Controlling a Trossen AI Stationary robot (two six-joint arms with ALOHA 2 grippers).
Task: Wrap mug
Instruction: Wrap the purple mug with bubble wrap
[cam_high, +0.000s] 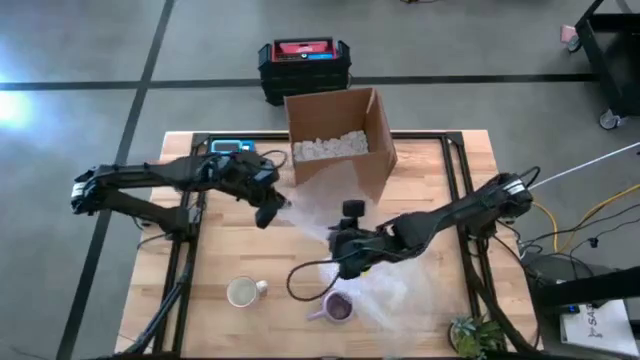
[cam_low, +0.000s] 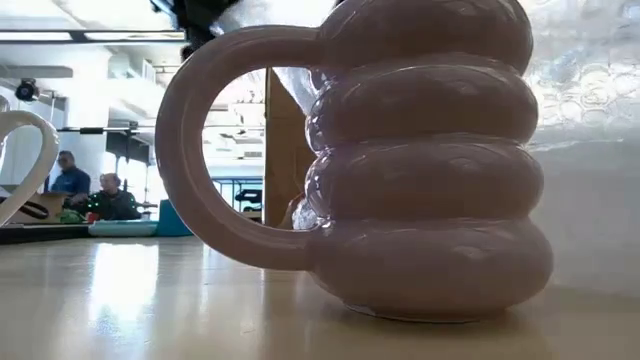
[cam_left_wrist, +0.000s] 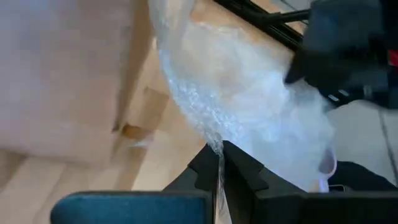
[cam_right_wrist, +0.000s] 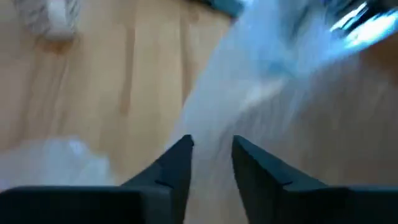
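Note:
A lilac ribbed mug (cam_high: 338, 308) stands upright on the table near its front edge and fills the low view (cam_low: 430, 160). A clear bubble wrap sheet (cam_high: 365, 250) lies spread over the table's middle, behind the mug. My left gripper (cam_high: 270, 212) is shut on the sheet's left end. My right gripper (cam_high: 345, 255) hovers over the sheet just behind the mug. Its fingers (cam_right_wrist: 180, 158) stand a little apart, with wrap showing in the gap. My left gripper pinches the bubble wrap's edge (cam_left_wrist: 217, 148) between its two fingertips, coming from the table's left. The sheet runs away from the fingers toward the right arm, raised at this end, while the rest lies on the table. I cannot tell whether my right gripper touches the wrap.
A white mug (cam_high: 243, 291) stands left of the lilac one. An open cardboard box (cam_high: 340, 140) with white filling sits at the far middle, beside a blue object (cam_high: 232, 148). A black and red case (cam_high: 305, 65) lies on the floor beyond. People sit in the room behind.

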